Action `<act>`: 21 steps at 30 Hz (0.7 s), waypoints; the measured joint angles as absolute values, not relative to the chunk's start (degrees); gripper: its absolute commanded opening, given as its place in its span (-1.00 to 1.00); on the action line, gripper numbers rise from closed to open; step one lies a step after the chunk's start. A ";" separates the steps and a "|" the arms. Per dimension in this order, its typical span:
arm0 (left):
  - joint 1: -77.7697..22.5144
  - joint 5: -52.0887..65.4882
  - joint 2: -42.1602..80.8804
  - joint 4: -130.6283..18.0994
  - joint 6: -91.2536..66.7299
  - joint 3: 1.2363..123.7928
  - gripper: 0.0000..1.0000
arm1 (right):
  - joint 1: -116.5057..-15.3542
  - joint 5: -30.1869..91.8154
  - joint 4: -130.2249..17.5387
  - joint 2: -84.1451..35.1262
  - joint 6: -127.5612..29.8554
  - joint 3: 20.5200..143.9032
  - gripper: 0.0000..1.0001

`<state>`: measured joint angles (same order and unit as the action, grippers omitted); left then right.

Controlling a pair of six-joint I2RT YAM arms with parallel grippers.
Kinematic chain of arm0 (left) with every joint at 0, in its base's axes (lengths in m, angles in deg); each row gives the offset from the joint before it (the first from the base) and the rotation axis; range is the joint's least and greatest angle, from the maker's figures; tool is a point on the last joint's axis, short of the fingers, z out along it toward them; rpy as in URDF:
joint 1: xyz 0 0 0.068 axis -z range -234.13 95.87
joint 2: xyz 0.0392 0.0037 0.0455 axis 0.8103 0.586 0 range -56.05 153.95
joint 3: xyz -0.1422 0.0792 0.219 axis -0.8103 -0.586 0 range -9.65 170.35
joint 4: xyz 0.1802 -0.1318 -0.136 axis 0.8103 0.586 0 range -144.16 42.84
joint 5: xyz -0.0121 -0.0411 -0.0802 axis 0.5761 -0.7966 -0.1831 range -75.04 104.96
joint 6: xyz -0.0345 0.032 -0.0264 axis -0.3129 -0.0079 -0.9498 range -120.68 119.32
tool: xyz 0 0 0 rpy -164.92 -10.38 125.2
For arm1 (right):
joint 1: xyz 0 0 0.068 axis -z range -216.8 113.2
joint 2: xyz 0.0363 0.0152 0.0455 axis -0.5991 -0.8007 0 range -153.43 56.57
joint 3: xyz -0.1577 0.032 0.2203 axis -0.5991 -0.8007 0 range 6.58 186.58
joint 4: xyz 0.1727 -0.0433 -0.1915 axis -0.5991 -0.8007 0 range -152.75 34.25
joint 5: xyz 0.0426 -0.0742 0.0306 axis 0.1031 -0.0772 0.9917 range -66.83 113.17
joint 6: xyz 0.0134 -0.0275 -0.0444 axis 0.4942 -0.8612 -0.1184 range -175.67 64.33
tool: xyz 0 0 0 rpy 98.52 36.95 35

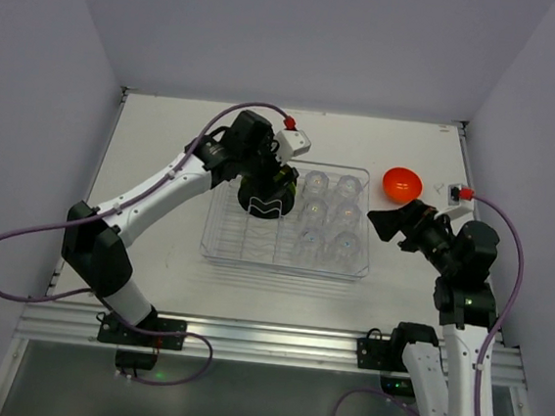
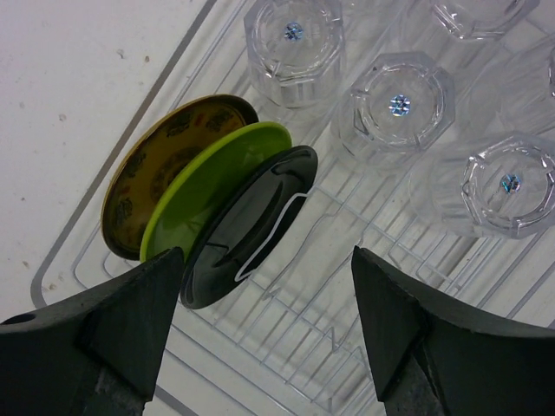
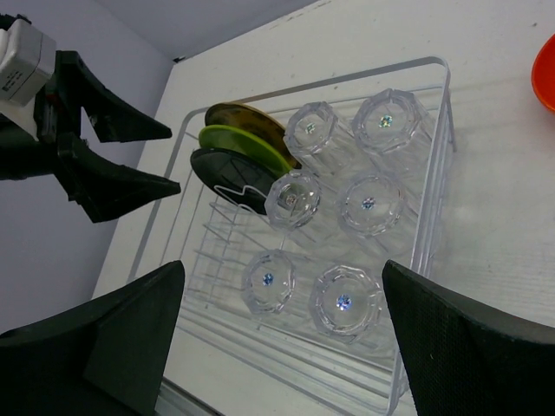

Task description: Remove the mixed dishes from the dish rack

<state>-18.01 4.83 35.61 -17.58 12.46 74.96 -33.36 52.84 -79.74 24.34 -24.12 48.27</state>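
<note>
The clear plastic dish rack sits mid-counter. Three plates stand on edge in the slots at its left end, close together: a yellow plate with a dark rim and pattern, a lime green plate, and a black plate nearest the camera. Six glass cups stand mouth-down in two rows across the rest of the rack. The orange bowl is already out, lying on the counter just beyond the rack's far right corner.

The left pincer hangs over the plates with its jaws wide and nothing between them. The right pincer is also wide and empty, held off the rack's right side.

The plates look stiff, light and glossy, so probably slippery. The black one is the likeliest pick, pinched across its thin top rim, one finger slipping into the narrow gap beside the green plate. The cups look smooth, faceted and breakable, and are best gripped gently across the walls near the upturned base.
</note>
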 measured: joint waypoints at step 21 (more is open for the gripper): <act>-18.99 4.83 46.23 -11.66 20.16 79.97 0.51 | -34.30 56.49 -78.86 26.03 -25.04 48.27 0.93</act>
<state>-18.99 4.83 46.23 -11.66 20.16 79.97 -34.30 56.49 -78.86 26.03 -25.04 48.27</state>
